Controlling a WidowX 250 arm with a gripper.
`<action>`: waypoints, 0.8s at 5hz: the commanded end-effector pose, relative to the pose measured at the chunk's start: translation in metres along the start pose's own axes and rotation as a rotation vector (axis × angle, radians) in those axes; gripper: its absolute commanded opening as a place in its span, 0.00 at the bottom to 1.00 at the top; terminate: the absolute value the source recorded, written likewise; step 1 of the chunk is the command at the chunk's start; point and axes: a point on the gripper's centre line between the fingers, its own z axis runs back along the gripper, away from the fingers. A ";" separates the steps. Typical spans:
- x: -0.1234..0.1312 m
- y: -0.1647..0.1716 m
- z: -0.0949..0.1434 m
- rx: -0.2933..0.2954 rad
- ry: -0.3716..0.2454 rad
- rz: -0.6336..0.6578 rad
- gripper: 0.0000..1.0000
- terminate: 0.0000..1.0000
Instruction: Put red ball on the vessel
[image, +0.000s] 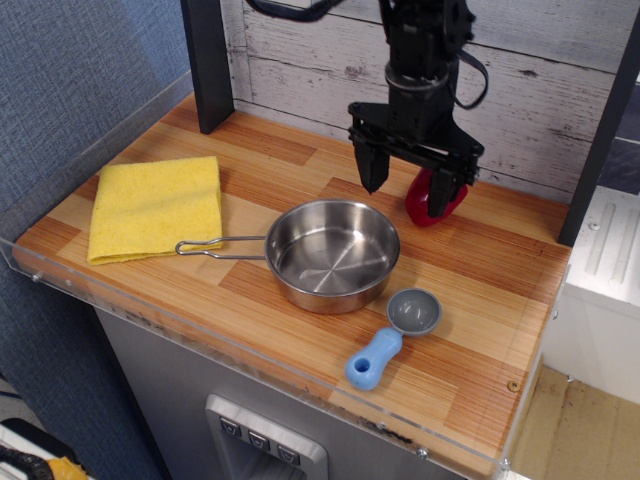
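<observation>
The hand (409, 192) hangs with fingers spread apart and empty; the red ball (434, 197) lies toward its right-hand finger (partly hidden behind it), resting on the surface (500, 270), with the vessel (331, 255) just nearer the camera.

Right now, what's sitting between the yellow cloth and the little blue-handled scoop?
The steel pan lies between the yellow cloth and the scoop, its wire handle pointing toward the cloth. This shows in the single camera view.
</observation>
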 end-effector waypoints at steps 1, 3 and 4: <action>0.019 -0.004 0.013 0.010 -0.091 0.046 1.00 0.00; 0.021 -0.008 0.002 0.020 -0.097 0.071 1.00 0.00; 0.023 -0.008 -0.006 0.029 -0.093 0.077 1.00 0.00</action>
